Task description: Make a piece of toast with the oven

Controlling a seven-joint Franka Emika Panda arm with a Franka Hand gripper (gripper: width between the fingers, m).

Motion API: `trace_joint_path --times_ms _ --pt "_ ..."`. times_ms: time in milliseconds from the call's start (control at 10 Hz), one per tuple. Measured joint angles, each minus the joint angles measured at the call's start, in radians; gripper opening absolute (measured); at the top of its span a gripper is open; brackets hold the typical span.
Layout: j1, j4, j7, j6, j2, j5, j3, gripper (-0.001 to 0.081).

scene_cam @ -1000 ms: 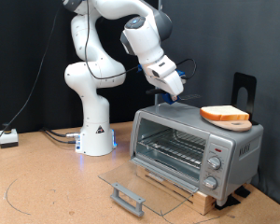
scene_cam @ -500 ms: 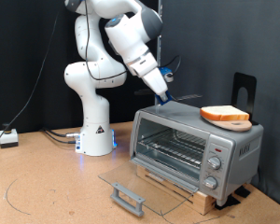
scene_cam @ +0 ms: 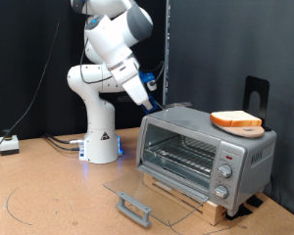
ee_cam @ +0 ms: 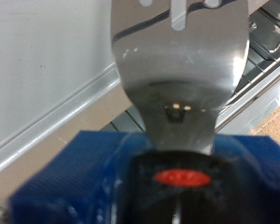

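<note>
1. The piece of toast lies flat on a wooden board on the roof of the oven, toward the exterior view's right. It is not inside the oven yet.
2. The oven's glass door is dropped flat and open. The wire rack shows inside with nothing on it. The knobs are on the right-hand panel.
3. The gripper is off the oven's upper-left corner in the exterior view, well apart from the slice and not touching it.
4. The wrist view shows a metal spatula with a slotted blade sticking out ahead of the hand, its black handle held between the two blue fingers. The fingers are pressed on that handle.
5. Handling, as a judgement: the slice looks light and thin, stiffer at the orange-brown crust and softer across the pale face. A hard pinch would likely dent or tear it.
6. Best hold: support it from below with the flat blade slid under one edge, not by clamping. If it must be pinched, take it across the crust edges.
7. Risk: the wooden board on the oven's roof looks smooth, so the slice may skate away from the blade instead of riding up onto it. Its spot near the right end leaves little margin before it drops off.
</note>
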Motion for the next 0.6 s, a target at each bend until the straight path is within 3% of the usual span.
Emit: trace_joint_path --times_ms 300,400,600 --pt "0.013 0.017 -0.031 0.04 0.0 0.0 0.037 0.0414" --pt "0.018 0.032 -0.036 0.08 0.0 -0.013 0.072 0.0414" --pt "0.009 0.077 0.014 0.11 0.012 -0.134 0.166 0.0414"
